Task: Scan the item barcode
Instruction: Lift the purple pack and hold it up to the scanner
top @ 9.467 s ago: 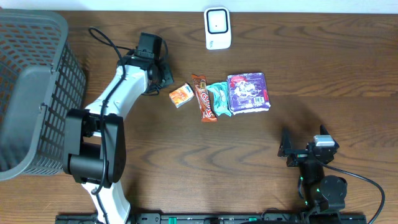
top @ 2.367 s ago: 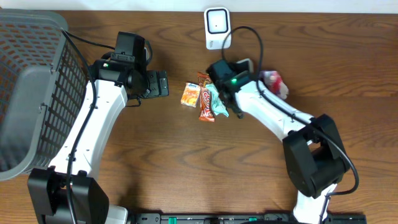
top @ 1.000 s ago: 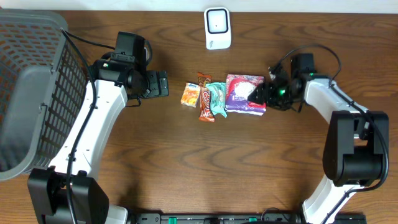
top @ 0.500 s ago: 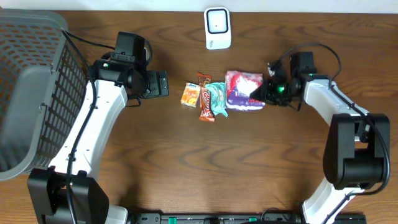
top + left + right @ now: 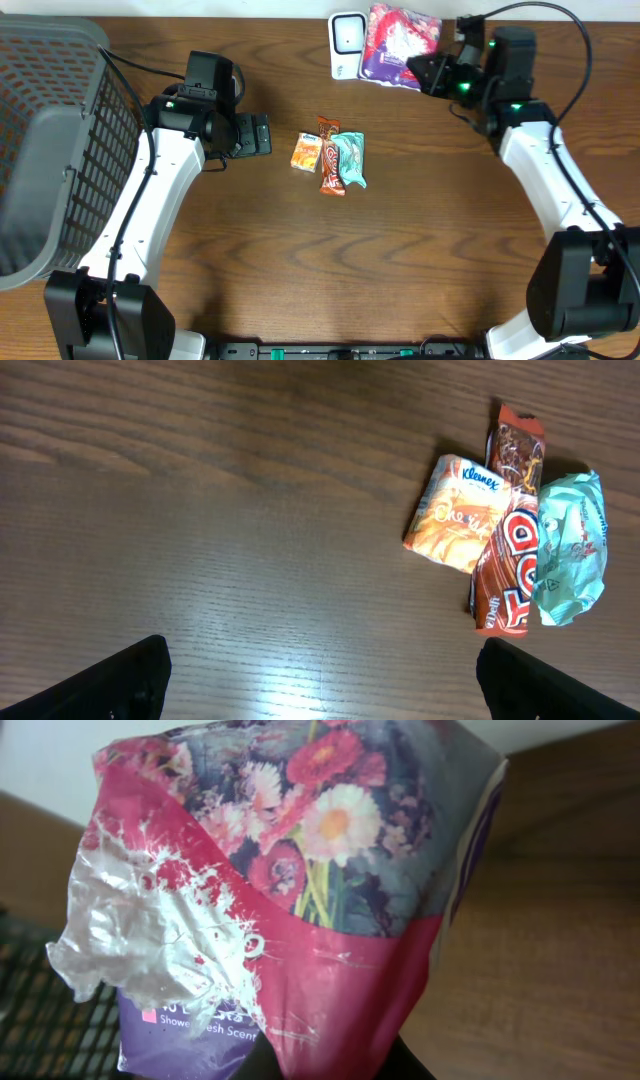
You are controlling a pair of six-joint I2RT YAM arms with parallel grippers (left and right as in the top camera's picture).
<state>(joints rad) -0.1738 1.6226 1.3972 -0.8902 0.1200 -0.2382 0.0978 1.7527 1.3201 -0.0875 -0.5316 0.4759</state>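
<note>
Floral pack point(image 5: 398, 42) is held up at the far edge of the table point(image 5: 300, 260), just beside the scanner point(image 5: 347, 45). The right gripper point(image 5: 425, 70) pinches its corner (jaws clamped tight on the wrapper). Left gripper point(image 5: 257, 133) hangs wide open, holding nothing, just left of three snacks point(image 5: 331, 160).

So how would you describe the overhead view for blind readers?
The right gripper holds a floral purple packet beside a white scanner at the table's far edge. Three snacks lie mid-table near the open left gripper; a grey basket stands far left.
</note>
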